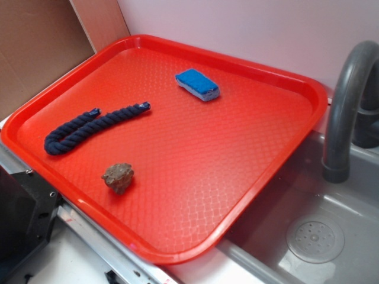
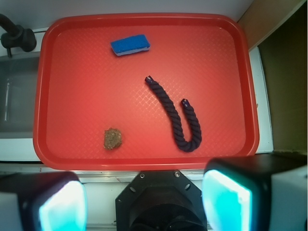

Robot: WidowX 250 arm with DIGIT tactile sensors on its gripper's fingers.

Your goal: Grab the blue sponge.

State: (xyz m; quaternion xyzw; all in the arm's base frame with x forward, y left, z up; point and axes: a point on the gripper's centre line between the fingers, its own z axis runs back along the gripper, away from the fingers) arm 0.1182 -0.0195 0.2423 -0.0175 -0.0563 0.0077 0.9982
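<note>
Red plastic fills most of what I see: a big textured tray (image 1: 195, 195) sits on a counter, one edge hanging over a grey sink (image 1: 331, 195) with a round drain (image 1: 315, 241) and a dark curved faucet (image 1: 346, 100). Pale wall runs behind the tray, and a brown board (image 1: 35, 53) leans at the corner beside it.

From the wrist view I look straight down on the tray from outside its near rim. My gripper (image 2: 144, 202) shows at the bottom of that view, its two fingers (image 2: 226, 202) wide apart with glowing teal pads, nothing between them. It hangs clear of the tray and touches none of the things on it. The exterior view does not show it.

On the tray lie three things, all well apart from each other. The sponge (image 1: 197, 84) rests flat near the far rim, bright blue on top with a paler layer along its lower edge; in the wrist view the sponge (image 2: 130, 44) is at the upper left of the tray, opposite my side. The rope (image 1: 89, 127), dark navy and twisted, is bent into a hook shape with both ends free. A small brown lump (image 1: 118, 177), rough like a stone, sits nearest my side of the tray, away from the rope's bend
</note>
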